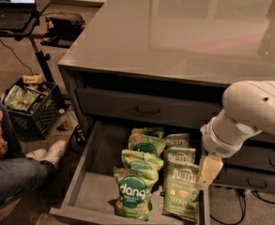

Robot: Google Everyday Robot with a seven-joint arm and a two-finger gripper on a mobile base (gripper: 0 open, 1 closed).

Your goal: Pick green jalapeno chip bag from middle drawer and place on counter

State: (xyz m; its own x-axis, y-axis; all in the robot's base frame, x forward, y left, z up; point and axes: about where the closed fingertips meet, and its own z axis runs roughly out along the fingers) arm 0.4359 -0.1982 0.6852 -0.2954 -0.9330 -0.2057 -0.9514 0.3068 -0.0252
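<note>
Olive-green foil Kettle chip bag [181, 193] leans back at front right of the open dark-grey middle drawer [87, 170], just beside a brighter green "dang" bag [133, 193]. Pale two-finger gripper [208, 171] hovers at the bag's right edge; open or closed, can't tell. Probably light, crinkly, slippery and crushable, so pinch the top seam. "Kettle" reads, lower line doesn't. Target: glossy grey tabletop [174, 36].
</note>
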